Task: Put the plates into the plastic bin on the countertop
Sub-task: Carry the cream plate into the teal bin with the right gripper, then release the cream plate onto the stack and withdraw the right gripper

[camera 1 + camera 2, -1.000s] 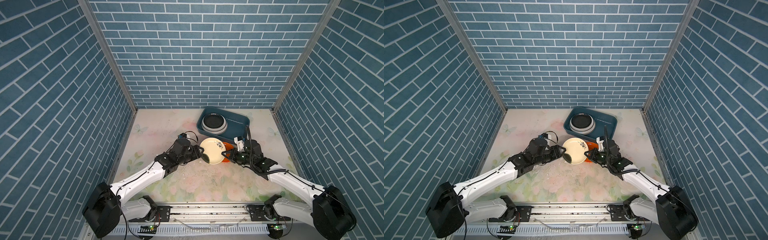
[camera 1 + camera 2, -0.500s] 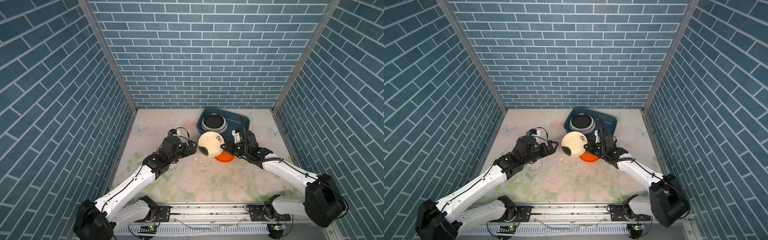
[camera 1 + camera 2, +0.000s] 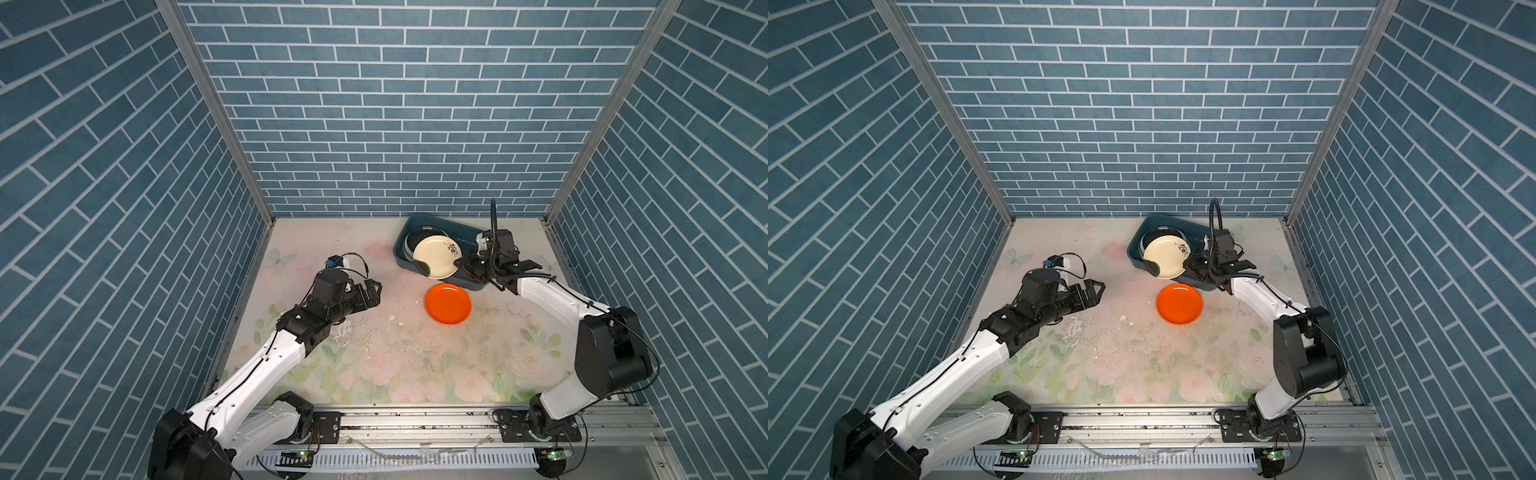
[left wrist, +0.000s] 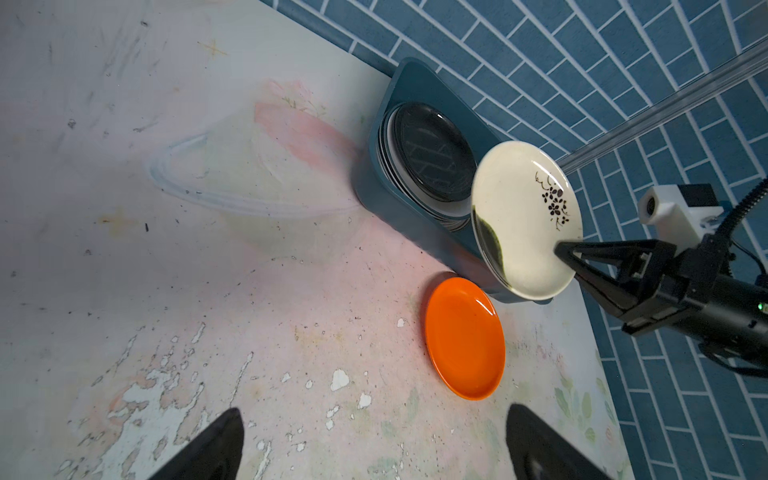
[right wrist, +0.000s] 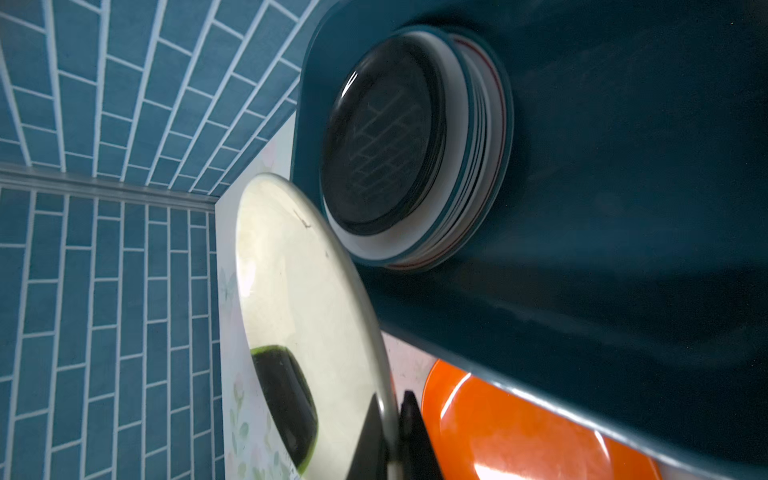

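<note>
Left wrist view: right gripper clamps cream plate over plastic bin; left gripper gapes empty. Advise levelling before release.

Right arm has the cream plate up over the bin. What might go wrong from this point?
1. The right gripper pinches the cream plate only by its rim, steeply tilted; it may slip loose.
2. Its lower edge seems to hang over the near wall of the plastic bin; released here it might tip out onto the orange plate beside the bin.
3. Let go tilted, it may slide off the black plate topping the stack.
</note>
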